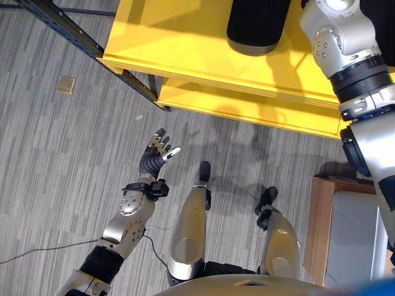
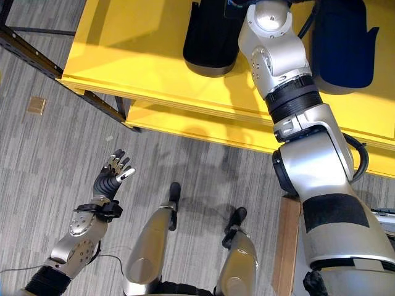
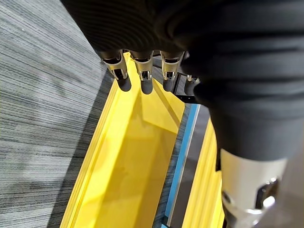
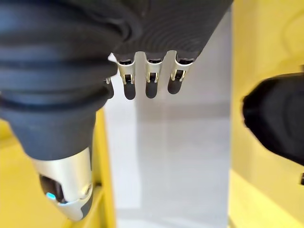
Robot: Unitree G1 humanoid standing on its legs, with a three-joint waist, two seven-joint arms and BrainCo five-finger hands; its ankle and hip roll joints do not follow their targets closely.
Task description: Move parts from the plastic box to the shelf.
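Left hand (image 1: 158, 150) relaxed, empty; right hand (image 4: 142, 71) apparently empty too.

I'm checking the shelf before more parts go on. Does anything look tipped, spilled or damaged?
Nothing stands out. The black part and the dark blue part sit on the yellow shelf, apart from each other, with nothing spilled. A small tan square lies on the grey floor.
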